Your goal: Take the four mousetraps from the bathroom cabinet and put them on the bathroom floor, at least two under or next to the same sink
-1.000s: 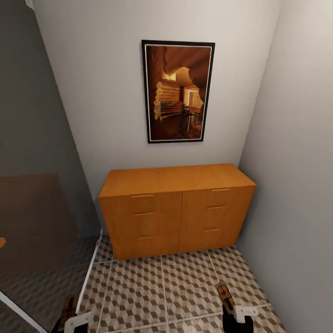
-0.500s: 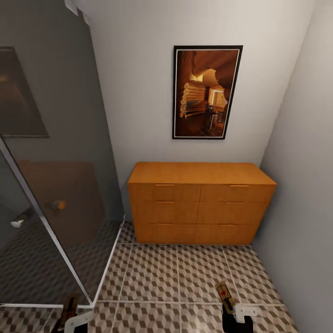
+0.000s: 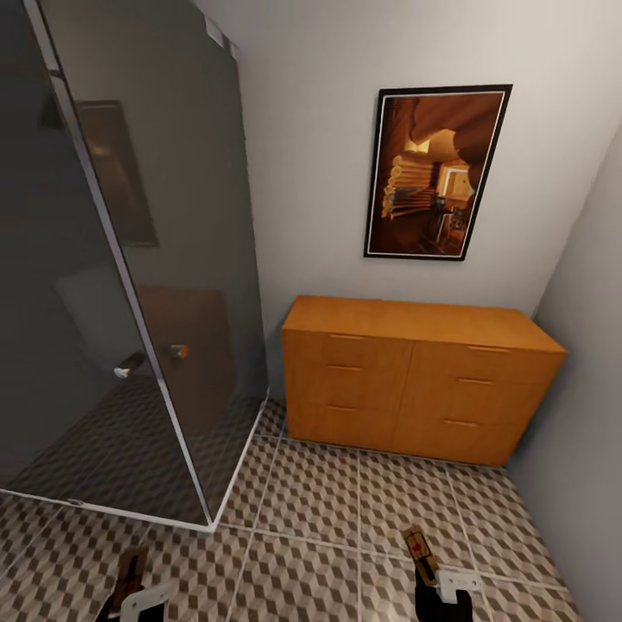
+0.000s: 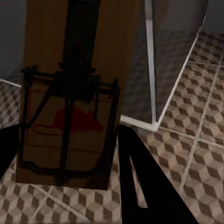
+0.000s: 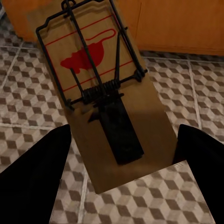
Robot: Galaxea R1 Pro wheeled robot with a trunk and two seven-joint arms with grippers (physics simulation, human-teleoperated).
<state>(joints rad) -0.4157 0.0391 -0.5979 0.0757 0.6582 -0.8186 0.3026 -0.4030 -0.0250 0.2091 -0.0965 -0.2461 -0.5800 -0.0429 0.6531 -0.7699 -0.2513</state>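
Camera swung left since before, so the cabinet sits further right now. Left gripper and right gripper each clamp a mousetrap above the bathroom floor.

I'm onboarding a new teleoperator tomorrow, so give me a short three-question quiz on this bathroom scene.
1. True or false: all drawers of the cabinet look closed.
2. What does each gripper hold?
3. What stands left of the cabinet in the head view: A a sink, B a glass enclosure, C a bathtub?

Key
1. True.
2. The left gripper holds a mousetrap; the right gripper holds another mousetrap.
3. B, the glass enclosure on the bathroom floor.
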